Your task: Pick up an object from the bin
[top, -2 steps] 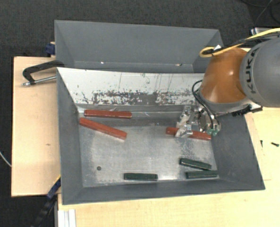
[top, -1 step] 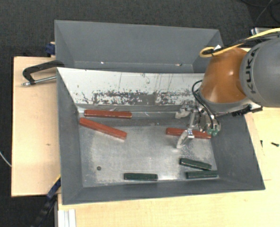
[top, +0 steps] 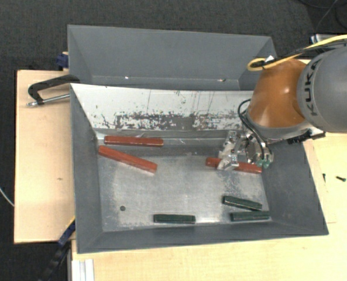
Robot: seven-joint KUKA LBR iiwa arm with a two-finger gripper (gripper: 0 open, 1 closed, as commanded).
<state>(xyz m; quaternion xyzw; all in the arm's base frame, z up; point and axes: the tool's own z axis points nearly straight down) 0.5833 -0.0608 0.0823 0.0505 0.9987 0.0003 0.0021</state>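
The claw (top: 229, 158) sits low over a red bar (top: 250, 168) in the right middle of the bin (top: 179, 187); open or closed, I cannot tell. Likely the grasping step; next comes a firm close, then a straight lift

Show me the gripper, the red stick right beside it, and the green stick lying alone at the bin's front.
gripper (top: 232, 160): camera view, at its lower tip.
red stick (top: 251, 168): camera view, on its right end.
green stick (top: 174, 219): camera view, on its middle.
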